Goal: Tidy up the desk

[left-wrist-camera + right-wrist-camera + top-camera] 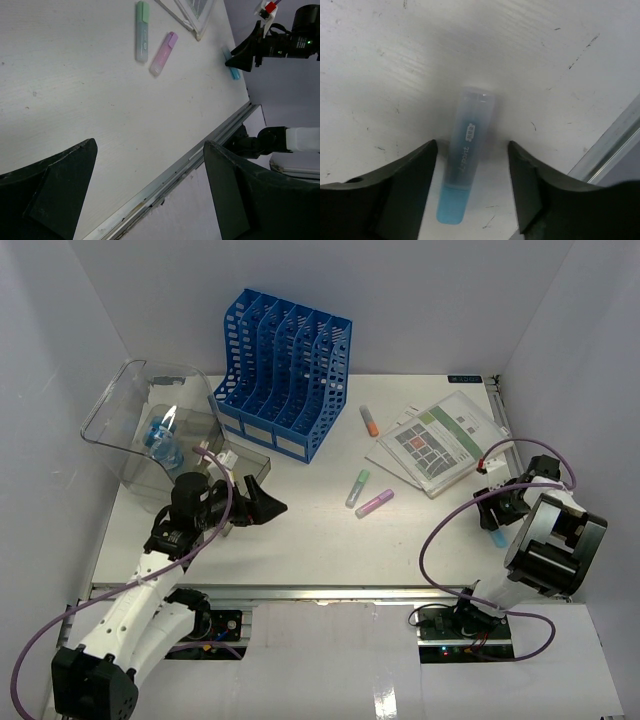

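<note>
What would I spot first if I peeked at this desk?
The big blue file rack at the back of the desk jumps out, with a clear bin to its left. A green highlighter and a purple highlighter lie in the middle. At the right edge, the right end effector straddles a blue highlighter, open and not touching it.

Beyond the left gripper (150,146), its fingers (55,190) spread wide, a green highlighter (143,31) and a purple highlighter (164,53) lie near each other on the white surface (75,90).
</note>
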Tool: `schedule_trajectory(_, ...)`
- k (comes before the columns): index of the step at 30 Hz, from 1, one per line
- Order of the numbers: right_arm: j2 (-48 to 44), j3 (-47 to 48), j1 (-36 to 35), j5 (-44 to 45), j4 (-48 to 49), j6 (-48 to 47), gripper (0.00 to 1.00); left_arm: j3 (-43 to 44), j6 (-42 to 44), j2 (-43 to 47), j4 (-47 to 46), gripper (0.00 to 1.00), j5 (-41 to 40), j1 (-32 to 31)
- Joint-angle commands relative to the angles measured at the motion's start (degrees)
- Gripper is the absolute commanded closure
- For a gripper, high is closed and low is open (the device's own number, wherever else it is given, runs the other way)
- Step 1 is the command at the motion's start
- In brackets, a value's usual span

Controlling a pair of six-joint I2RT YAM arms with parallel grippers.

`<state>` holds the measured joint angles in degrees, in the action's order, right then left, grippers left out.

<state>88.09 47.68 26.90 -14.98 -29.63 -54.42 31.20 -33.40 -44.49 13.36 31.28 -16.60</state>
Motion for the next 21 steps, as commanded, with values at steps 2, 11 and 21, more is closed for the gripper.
schedule_trajectory(2, -0.6, -5.3, -0.6, 2.7, 2.0, -2.3, 0.57, -4.9, -10.6, 2.0, -7.4, 0.02, 3.0, 0.3)
schedule_trajectory(11, -4.3, -5.6, -0.5, -2.2, -1.6, -1.3, 0.92, -11.7, -24.2, 2.7, -20.9, 0.02, 4.4, -0.4)
schedule_trajectory(21, -14.7, 2.6, -11.1, -32.7, -14.7, 5.4, 0.92, -9.5, -26.8, -8.4, -34.3, 0.02, -6.7, -15.1)
